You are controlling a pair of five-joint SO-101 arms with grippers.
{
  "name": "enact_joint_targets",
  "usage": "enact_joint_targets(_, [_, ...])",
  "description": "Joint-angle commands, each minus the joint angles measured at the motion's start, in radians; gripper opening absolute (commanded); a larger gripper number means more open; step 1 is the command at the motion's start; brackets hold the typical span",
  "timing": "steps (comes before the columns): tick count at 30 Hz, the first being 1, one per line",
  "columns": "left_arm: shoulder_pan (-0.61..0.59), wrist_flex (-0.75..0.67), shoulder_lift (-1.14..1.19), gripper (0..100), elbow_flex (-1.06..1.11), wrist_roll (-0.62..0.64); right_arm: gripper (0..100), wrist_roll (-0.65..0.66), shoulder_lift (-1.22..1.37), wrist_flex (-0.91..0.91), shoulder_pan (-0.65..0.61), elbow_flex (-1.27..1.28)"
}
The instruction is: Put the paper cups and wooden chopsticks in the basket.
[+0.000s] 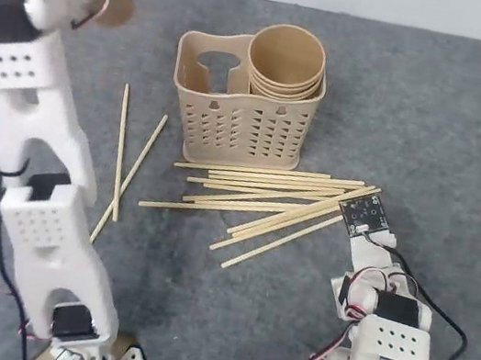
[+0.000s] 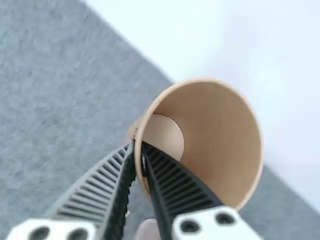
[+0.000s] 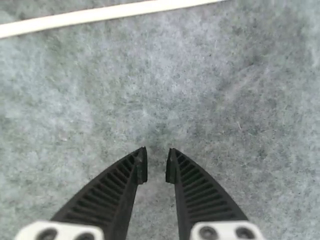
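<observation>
Up at the far left, my left pincer [image 2: 137, 149] pinches a paper cup [image 2: 215, 140] by its rim, high over the grey mat [image 1: 437, 121]. Two stray chopsticks [image 1: 121, 154] lie left of the basket [image 1: 240, 129], whose right compartment holds stacked cups [image 1: 286, 58]. A chopstick pile [image 1: 273, 206] lies in front of it. My right pincer [image 3: 156, 162] hangs slightly parted and empty over the mat.

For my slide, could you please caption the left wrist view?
Left gripper holds a paper cup by its rim over carpet.
</observation>
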Motion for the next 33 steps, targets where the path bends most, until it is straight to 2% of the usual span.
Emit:
enact_joint_targets(1, [0.069, 0.037, -0.175, 1, 0.004, 0.02, 7.5, 0.014, -0.025, 0.007, -0.004, -0.006])
enact_joint_targets(10, [0.302, 0.011, -0.569, 1, 0.403, 0.012, 7.5, 0.014, -0.025, 0.007, -0.004, -0.006])
enact_joint_targets(17, [0.45, -0.115, -0.73, 1, 0.486, 0.015, 7.5, 0.014, -0.025, 0.008, 0.001, -0.006])
enact_joint_targets(23, [0.624, -0.117, -0.698, 1, 0.495, -0.058, 7.5, 0.014, -0.025, 0.01, 0.002, -0.005])
enact_joint_targets(33, [0.598, -0.17, -0.517, 1, 0.506, -0.064, 7.5, 0.014, -0.025, 0.022, 0.002, -0.006])
